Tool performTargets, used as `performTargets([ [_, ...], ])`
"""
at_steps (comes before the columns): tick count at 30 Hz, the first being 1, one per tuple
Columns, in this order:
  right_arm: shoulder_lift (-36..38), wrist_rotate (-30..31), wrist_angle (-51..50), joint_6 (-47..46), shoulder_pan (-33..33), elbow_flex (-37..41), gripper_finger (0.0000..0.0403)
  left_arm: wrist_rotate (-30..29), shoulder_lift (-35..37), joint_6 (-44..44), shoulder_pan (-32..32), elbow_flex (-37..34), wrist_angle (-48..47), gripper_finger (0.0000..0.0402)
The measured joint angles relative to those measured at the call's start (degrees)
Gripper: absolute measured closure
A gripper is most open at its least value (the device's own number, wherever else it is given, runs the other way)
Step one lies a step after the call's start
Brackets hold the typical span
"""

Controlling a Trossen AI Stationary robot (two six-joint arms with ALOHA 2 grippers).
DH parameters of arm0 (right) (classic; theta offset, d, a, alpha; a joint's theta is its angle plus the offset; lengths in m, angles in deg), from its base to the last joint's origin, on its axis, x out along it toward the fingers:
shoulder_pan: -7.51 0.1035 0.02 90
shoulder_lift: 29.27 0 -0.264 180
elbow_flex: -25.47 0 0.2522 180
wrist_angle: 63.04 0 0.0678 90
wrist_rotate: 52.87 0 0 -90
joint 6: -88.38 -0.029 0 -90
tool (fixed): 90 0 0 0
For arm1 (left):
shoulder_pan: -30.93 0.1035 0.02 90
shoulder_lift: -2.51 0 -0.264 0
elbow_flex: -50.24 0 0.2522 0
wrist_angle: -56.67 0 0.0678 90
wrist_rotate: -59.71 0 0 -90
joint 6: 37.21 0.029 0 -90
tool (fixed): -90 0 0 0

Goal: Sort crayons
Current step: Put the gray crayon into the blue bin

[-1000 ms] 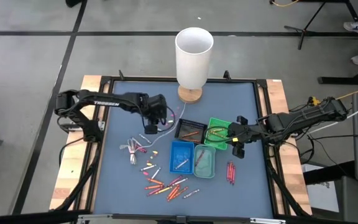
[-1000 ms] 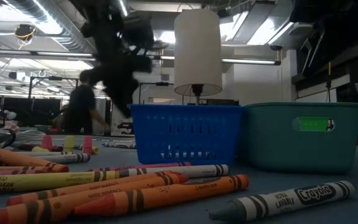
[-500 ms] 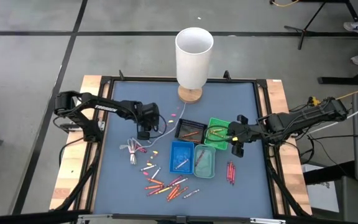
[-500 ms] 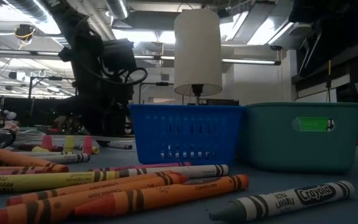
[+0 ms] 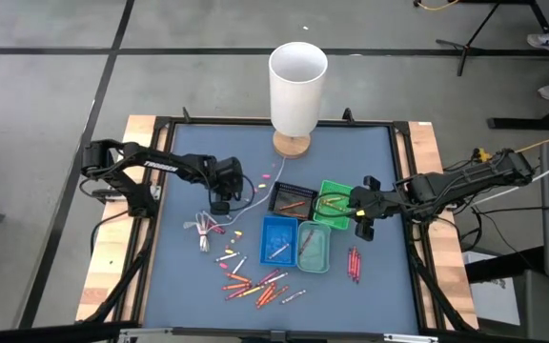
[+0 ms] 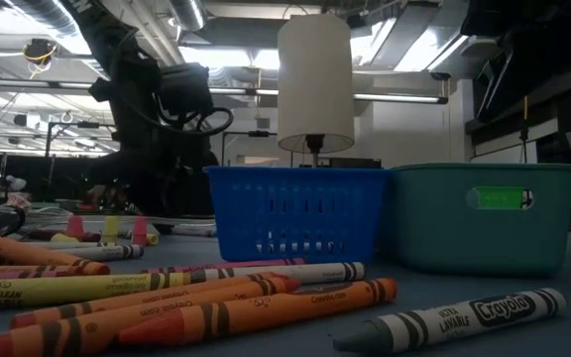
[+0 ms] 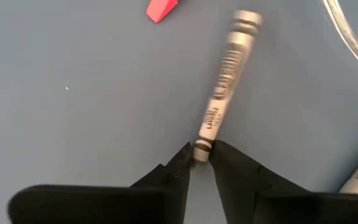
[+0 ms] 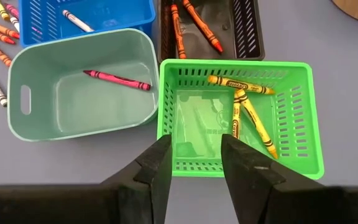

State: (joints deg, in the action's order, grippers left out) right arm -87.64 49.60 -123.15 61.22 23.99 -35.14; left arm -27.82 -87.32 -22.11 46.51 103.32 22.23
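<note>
Crayons lie in a loose heap (image 5: 255, 284) on the blue mat near the front edge, large in the low view (image 6: 196, 307). A few red ones (image 5: 355, 264) lie at the right. My left gripper (image 5: 222, 204) is down at the mat by the white cord (image 5: 203, 229), shut on a pale grey crayon (image 7: 225, 81). My right gripper (image 8: 194, 158) hangs open above the green tray (image 8: 241, 118), which holds yellow crayons. The teal tray (image 8: 73, 87) holds a pink crayon, the black tray (image 8: 207, 28) orange ones, and the blue tray (image 8: 98, 15) a pale one. My left gripper pinches the pale grey crayon at one end (image 7: 202, 144) between its two fingertips. The fingers come steeply from above. The crayon lies flat on the mat and stretches away from the fingers.
A tall white lamp (image 5: 296, 90) on a wooden foot stands at the far edge. The lamp's cord (image 7: 353, 37) curves beside the held crayon, and a pink-red eraser cap (image 7: 161, 9) lies past it. The four trays cluster mid-table (image 5: 298, 224).
My left gripper has come down to the mat and a little toward the near-left, by the cord. The right arm has kept still.
</note>
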Motion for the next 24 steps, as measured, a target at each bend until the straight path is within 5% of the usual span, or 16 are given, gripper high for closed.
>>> performTargets([
  [9, 0.0, 0.0, 0.0, 0.0, 0.0, 0.0, 0.0267, 0.0, 0.0, -1.8, 0.0, -0.1, -0.2, 0.0391],
  [24, 0.0, 0.0, -0.1, 0.0, 0.0, 0.0, 0.0267, 0.4, -0.5, -4.2, -0.1, 11.7, -5.1, 0.0394],
])
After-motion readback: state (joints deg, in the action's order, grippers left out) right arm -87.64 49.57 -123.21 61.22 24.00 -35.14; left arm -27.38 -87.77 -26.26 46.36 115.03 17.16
